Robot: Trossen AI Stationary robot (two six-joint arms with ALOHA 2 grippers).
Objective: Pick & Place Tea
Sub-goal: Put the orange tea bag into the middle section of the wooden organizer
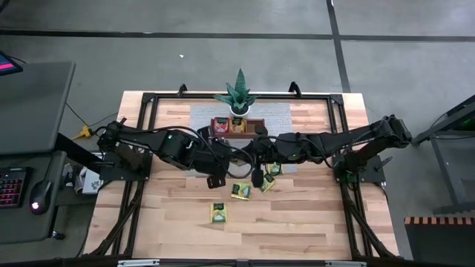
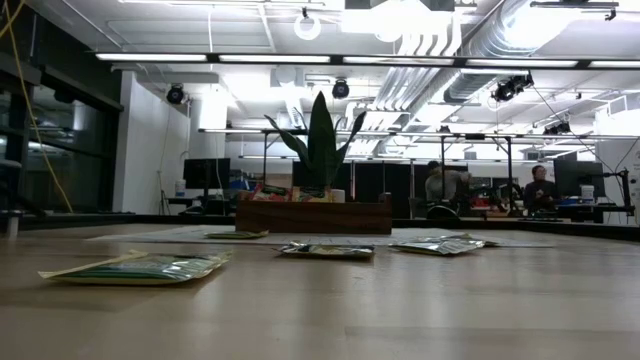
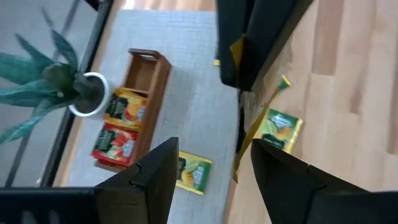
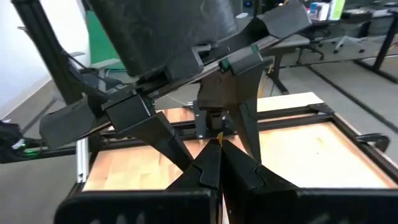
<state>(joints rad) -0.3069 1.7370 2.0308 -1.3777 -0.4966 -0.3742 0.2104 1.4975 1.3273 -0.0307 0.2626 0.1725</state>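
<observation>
You have the wooden table (image 1: pixel 297 222) under both arms, with a grey mat (image 1: pixel 282 113) at its far middle. On that mat sits the brown wooden tray (image 1: pixel 239 127), and the spiky green potted plant (image 1: pixel 239 95) stands just behind it.

Your left gripper (image 3: pixel 208 177) hangs over the table's middle with its fingers (image 3: pixel 155 174) spread and a tea packet's end still between them. Your right gripper (image 4: pixel 214 165) meets it there from the other side, its fingers (image 4: pixel 245 174) pressed together on the edge of that yellow tea packet (image 4: pixel 219 138), which dangles below them in the left wrist view.

The tea is split between tray and table. 2 packets, a red one (image 3: pixel 115 144) and an orange one (image 3: pixel 126 111), already sit in the tray, and its third compartment (image 3: pixel 144 71) shows bare wood. 2 yellow-green packets lie on the mat beside the tray. 3 more green packets lie on the bare wood nearer you: (image 1: pixel 217 213), (image 1: pixel 240 191) and (image 1: pixel 267 184).
</observation>
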